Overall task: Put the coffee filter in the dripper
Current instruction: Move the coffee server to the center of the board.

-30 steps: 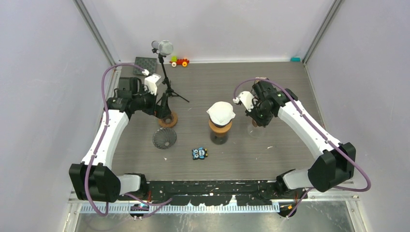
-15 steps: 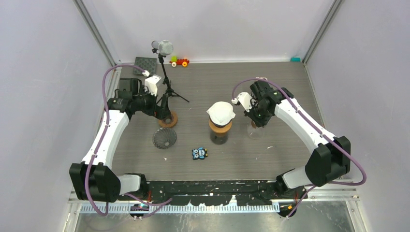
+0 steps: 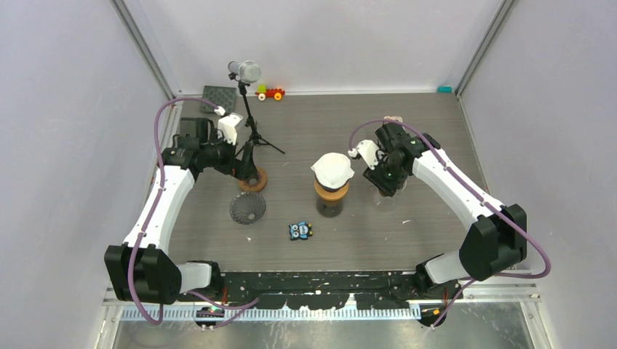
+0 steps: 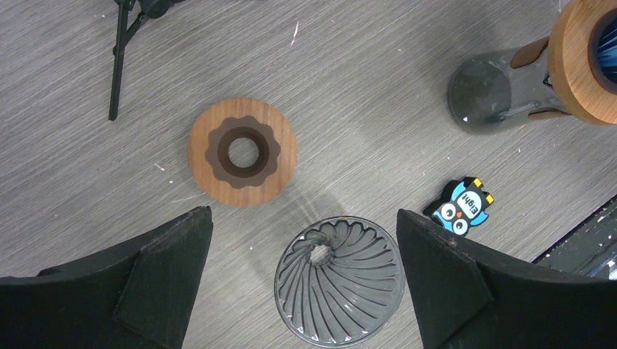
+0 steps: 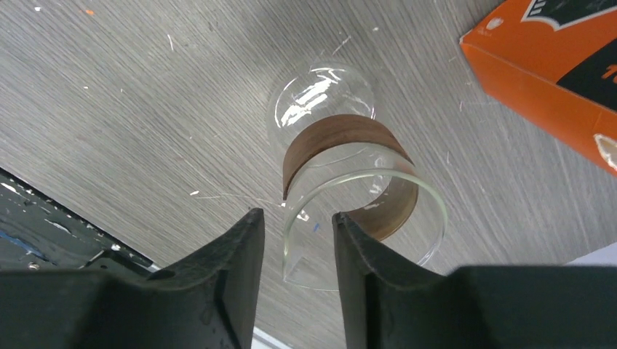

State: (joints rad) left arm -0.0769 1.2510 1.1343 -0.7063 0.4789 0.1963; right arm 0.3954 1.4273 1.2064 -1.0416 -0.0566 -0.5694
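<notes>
The white coffee filter (image 3: 332, 169) lies point-up on top of a dark glass vessel with a wooden collar (image 3: 331, 195) at the table's centre. The dripper, a grey ribbed glass cone (image 3: 247, 208) (image 4: 339, 280), lies on the table just in front of its wooden ring (image 3: 252, 179) (image 4: 241, 151). My left gripper (image 3: 240, 166) (image 4: 303, 212) hangs wide open above the wooden ring and holds nothing. My right gripper (image 3: 384, 185) (image 5: 297, 214) is open. Its fingers straddle the rim of a clear glass carafe with a wooden band (image 5: 349, 196) without pinching it.
A microphone on a tripod (image 3: 247, 73) stands at the back left beside a dark square pad (image 3: 218, 96) and a toy car (image 3: 270, 92). A blue owl toy (image 3: 300, 230) (image 4: 462, 206) lies near the front. An orange box (image 5: 553, 58) sits beyond the carafe.
My right wrist has shifted slightly towards the centre, over the clear carafe, and its jaws now stand apart around the rim. The left arm has not moved.
</notes>
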